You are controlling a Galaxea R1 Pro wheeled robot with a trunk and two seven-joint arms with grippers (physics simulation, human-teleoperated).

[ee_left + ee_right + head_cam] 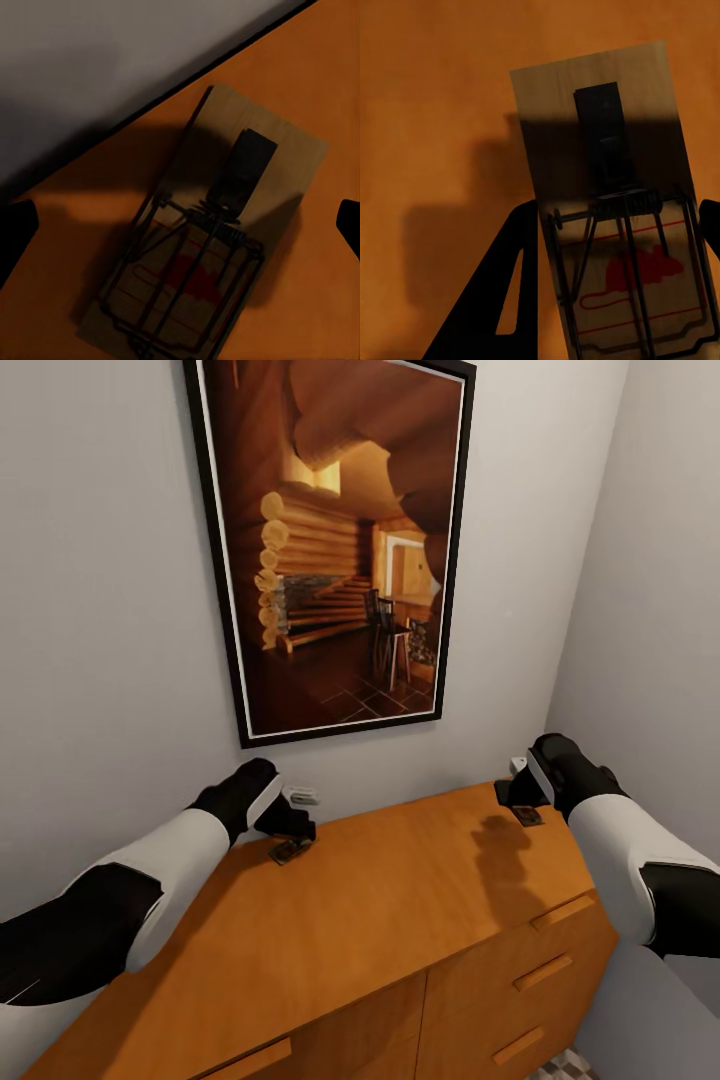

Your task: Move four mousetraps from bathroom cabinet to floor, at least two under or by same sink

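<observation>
Grey walls and a framed cabin picture (335, 540) back your orange-brown cabinet (400, 920). Your left tool (290, 838) is spread wide over one mousetrap (202, 240) near the top's back edge. Your right tool (522, 800) brackets another mousetrap (619, 217) closely; I cannot tell whether it grips. Both arms reach forward, angled downward.

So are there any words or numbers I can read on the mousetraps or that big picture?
No readable words or numbers.
Left mousetrap: a red blotch, no letters.
Right mousetrap: a red mouse shape with a red looping line, no text.
Framed picture: a log cabin room, no caption or sign.
Cabinet: plain wood, no label.
</observation>
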